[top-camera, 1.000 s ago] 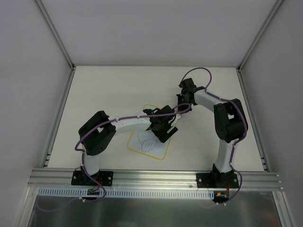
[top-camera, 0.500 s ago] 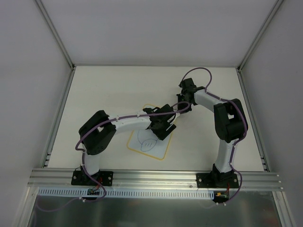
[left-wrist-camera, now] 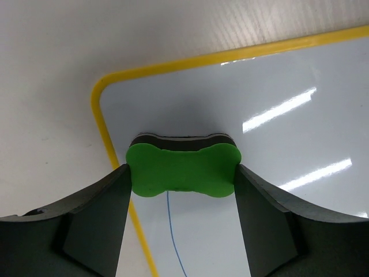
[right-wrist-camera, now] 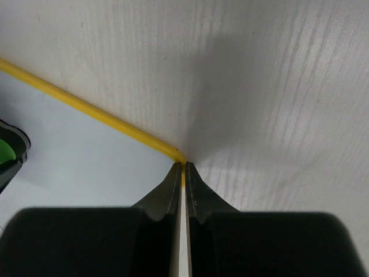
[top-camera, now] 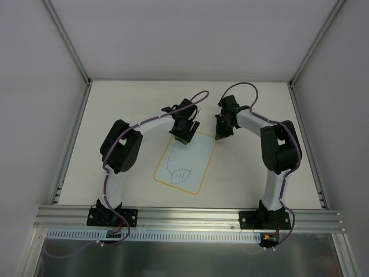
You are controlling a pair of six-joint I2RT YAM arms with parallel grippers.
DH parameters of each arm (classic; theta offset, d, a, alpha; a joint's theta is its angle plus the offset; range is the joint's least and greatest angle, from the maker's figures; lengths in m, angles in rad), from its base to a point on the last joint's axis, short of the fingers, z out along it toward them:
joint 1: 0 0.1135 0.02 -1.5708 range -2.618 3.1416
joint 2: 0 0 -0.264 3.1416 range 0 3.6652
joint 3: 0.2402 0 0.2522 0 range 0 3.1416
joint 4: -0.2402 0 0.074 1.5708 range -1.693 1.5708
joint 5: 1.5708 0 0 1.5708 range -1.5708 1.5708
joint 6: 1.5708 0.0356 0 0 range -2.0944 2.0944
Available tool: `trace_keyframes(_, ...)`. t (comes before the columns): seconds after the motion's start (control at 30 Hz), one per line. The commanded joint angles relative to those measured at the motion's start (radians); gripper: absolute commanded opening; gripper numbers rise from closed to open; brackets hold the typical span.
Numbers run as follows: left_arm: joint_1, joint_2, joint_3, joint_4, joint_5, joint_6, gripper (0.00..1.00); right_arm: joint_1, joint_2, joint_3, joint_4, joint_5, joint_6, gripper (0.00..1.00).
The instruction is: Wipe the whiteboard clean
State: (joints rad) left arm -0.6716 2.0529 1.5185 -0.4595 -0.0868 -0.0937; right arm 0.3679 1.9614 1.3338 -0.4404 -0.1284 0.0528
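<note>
We've got the green eraser [left-wrist-camera: 173, 164] pinched in our left gripper [top-camera: 182, 137] at the far-left corner of the whiteboard [top-camera: 193, 158], mid-table [top-camera: 259, 115], poised for the blue scribble [top-camera: 180, 172] nearer us; our right gripper [right-wrist-camera: 184, 168], pressed together, pins the far-right corner, likely against sliding.

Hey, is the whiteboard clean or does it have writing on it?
Marked. The whiteboard carries a blue scribble on its near half.
</note>
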Motion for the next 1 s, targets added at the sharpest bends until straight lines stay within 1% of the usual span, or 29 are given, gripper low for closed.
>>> trace_keyframes(0.0,-0.006,0.039,0.06,-0.04,0.027,0.009,0.48,-0.006,0.039,-0.024,-0.017,0.009,0.013,0.0)
trace_keyframes(0.1,-0.005,0.027,0.033,-0.056,0.056,-0.009,0.43,-0.004,0.033,-0.03,-0.015,0.012,0.012,0.0)
trace_keyframes(0.23,-0.005,-0.04,-0.121,-0.085,0.084,-0.084,0.4,-0.007,0.034,-0.03,-0.014,0.006,0.013,0.0)
trace_keyframes(0.37,-0.005,-0.095,-0.234,-0.114,0.165,-0.147,0.37,-0.007,0.039,-0.027,-0.014,0.004,0.015,0.0)
trace_keyframes(0.4,-0.005,-0.106,-0.271,-0.12,0.186,-0.164,0.34,-0.009,0.039,-0.027,-0.015,0.004,0.016,0.0)
trace_keyframes(0.63,-0.013,-0.233,-0.414,-0.162,0.249,-0.218,0.32,-0.012,0.04,-0.03,-0.015,0.004,0.015,0.0)
trace_keyframes(0.7,-0.016,-0.258,-0.428,-0.172,0.245,-0.222,0.32,-0.014,0.042,-0.028,-0.014,0.003,0.016,0.0)
trace_keyframes(0.8,-0.014,-0.244,-0.411,-0.18,0.22,-0.218,0.32,-0.014,0.044,-0.03,-0.014,0.004,0.016,0.0)
trace_keyframes(0.97,-0.002,-0.131,-0.249,-0.192,0.187,-0.198,0.32,-0.014,0.041,-0.033,-0.012,0.007,0.016,0.0)
